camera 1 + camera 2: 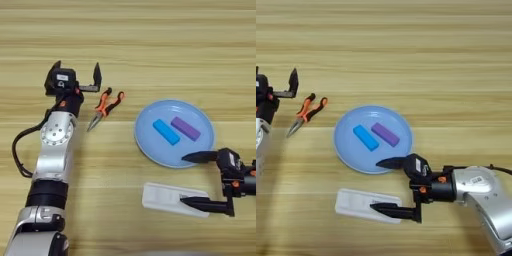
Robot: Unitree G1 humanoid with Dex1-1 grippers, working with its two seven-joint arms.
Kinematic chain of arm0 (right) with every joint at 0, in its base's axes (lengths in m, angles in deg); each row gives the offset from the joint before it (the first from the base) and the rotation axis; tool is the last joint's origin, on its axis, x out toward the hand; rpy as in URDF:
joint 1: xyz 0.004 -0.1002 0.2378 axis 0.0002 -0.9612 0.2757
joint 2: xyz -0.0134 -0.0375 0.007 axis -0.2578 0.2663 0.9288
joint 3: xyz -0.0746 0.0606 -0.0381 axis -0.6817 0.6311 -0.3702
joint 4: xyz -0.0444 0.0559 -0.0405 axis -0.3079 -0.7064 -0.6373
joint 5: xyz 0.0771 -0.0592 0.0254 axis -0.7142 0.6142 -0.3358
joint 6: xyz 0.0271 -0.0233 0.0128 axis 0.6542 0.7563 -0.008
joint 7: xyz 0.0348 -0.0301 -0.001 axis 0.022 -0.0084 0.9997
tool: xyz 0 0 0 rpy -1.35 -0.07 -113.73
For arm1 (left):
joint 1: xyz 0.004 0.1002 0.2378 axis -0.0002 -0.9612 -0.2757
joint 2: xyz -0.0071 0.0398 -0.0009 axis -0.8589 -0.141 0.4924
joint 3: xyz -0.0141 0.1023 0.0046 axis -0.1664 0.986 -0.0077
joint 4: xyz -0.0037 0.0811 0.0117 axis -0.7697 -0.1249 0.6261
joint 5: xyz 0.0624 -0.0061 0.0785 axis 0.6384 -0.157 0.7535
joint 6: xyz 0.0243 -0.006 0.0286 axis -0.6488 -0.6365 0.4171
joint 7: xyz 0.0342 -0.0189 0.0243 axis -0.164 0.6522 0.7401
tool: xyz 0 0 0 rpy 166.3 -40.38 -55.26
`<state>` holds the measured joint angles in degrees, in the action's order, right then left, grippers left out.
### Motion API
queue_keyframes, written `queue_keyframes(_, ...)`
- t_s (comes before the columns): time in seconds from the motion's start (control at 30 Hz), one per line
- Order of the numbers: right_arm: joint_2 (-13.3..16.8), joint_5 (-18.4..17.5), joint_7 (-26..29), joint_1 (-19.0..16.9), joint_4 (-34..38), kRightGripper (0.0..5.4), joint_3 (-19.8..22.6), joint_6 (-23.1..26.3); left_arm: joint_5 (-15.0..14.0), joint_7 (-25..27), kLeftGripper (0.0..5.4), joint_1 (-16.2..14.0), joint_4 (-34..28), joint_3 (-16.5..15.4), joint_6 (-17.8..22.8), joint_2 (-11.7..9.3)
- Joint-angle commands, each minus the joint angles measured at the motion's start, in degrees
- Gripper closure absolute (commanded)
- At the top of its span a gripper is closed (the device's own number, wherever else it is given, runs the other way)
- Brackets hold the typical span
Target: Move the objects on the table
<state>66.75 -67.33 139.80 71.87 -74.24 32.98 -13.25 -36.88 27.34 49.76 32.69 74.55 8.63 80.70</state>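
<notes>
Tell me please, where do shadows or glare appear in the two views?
Left eye view: soft shadow beside the left arm and under the pliers; no strong glare on the blue plate. Right eye view: faint shadow under the white bar near the right gripper; table evenly lit.

- The plate [150, 142] lies right of centre on the table [150, 45].
- On the plate, the block [166, 132] lies left of a second block [185, 128], apart.
- The pliers [104, 107] lie left of the plate.
- The left gripper [77, 72] stands left of the pliers, slightly farther.
- The bar [165, 198] lies nearer than the plate.
- The right gripper [387, 185] is at the bar's right end, one finger over the plate's near rim, the other over the bar.
</notes>
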Motion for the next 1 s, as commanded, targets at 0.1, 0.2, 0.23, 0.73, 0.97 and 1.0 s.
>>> queue_keyframes(0.1, 0.7, -4.6, -0.3, 0.7, 5.7, 0.04, 3.4, 3.1, 0.0, 0.5, 0.00, -0.2, 0.7, 0.3, -0.4, 0.2)
queue_keyframes(0.2, -0.1, -6.8, -1.7, 1.6, 7.3, 0.04, 5.4, 4.3, 0.0, 0.6, 0.00, -0.2, 0.8, 0.4, -0.4, 0.3)
queue_keyframes(0.23, -0.5, -7.4, -2.4, 1.9, 7.8, 0.04, 6.0, 4.7, 0.0, 0.6, 0.00, -0.2, 0.8, 0.4, -0.4, 0.3)
queue_keyframes(0.73, -5.0, -0.9, -19.7, 8.5, 7.5, 0.04, 7.8, 8.7, -0.1, 0.7, 0.00, -0.1, 0.7, 0.2, -0.7, 0.6)
queue_keyframes(0.97, -3.9, 1.6, -27.1, 11.1, 9.3, 0.04, 6.9, 19.8, -0.1, 0.7, 0.00, 0.0, 0.5, 0.2, -0.7, 0.7)
queue_keyframes(1.0, -4.5, 1.2, -28.7, 12.0, 9.3, 0.04, 7.2, 22.4, -0.1, 0.7, 0.00, 0.0, 0.5, 0.3, -0.6, 0.7)
